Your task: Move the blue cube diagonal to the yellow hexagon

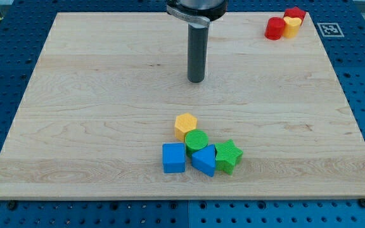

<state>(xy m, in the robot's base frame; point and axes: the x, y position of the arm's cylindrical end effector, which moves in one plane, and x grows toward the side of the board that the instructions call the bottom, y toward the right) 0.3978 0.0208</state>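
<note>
No pincer shows; my tip point(196, 80) hovers far behind the blue cube point(173, 158), approach pending toward it.

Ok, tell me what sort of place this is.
Probably a robotics lab bench: a wooden board on a blue pegboard table, a fiducial tag, and my tip above small toy blocks like the blue cube.

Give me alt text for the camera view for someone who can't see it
My tip rests near the top middle of a wooden board, apart from a cluster near the view's bottom: yellow hexagon, green cylinder, blue cube, blue triangular block and green star. Two red blocks and a yellow heart sit at the top right corner.
</note>
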